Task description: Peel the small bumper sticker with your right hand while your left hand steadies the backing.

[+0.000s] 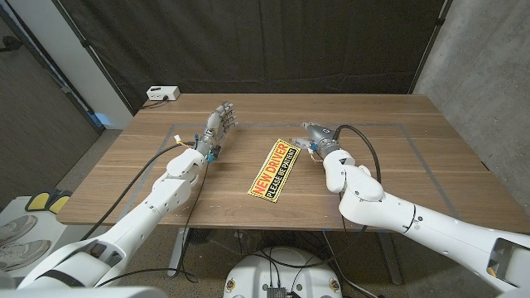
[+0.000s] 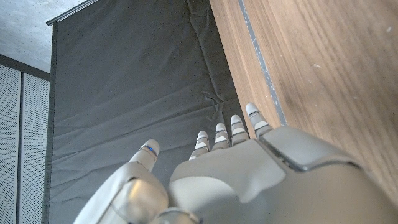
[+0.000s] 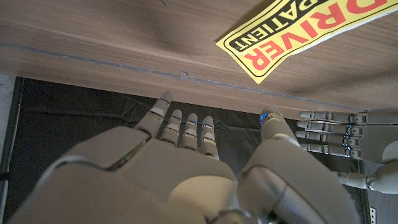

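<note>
Both open hands, left hand and right hand, flank the flat yellow bumper sticker.

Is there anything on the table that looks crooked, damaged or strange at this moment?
Only one thing: the yellow bumper sticker lies diagonally, askew to the table's edges. It looks flat and undamaged. The left hand and the right hand stand on either side of it, holding nothing.

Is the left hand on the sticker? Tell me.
No, the left hand stands apart from the sticker, with bare table between them.
</note>
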Tool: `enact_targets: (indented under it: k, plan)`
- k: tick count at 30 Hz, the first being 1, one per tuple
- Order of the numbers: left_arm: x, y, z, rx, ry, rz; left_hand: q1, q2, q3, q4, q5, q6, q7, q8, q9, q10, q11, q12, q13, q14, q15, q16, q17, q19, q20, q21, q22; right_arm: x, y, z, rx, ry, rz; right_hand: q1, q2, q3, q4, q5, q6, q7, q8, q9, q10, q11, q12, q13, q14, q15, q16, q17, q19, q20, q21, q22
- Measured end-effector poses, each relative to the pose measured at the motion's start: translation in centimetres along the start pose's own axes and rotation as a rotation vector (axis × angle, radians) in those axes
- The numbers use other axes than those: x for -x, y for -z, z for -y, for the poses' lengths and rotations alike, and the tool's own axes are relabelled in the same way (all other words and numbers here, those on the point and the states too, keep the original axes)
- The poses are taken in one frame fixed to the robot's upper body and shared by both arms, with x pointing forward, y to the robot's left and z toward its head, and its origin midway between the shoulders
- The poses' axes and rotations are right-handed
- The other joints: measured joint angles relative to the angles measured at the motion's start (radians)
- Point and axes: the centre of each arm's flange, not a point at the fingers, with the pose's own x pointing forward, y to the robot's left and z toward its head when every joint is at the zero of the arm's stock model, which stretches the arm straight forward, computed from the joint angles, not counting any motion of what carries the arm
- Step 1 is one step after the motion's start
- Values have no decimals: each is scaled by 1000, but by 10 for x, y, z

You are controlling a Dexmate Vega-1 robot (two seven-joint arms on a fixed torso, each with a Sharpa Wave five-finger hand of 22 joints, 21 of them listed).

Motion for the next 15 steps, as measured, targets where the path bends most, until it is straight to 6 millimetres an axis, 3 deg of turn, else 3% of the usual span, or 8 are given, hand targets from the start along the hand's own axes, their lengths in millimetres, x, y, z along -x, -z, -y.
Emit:
enact_targets:
  k: [15]
  plan:
    - [0,2,1,1,6,-10,0,0,0,0,0,0,0,0,0,0,0,0,0,0,0,0,0,0,0,-6,0,-10,-9,-14,61,-35,-17,10,-10,-7,7,4,23,-1,0,0,18,3,4,0,9,-2,0,1,5,-5,0,0]
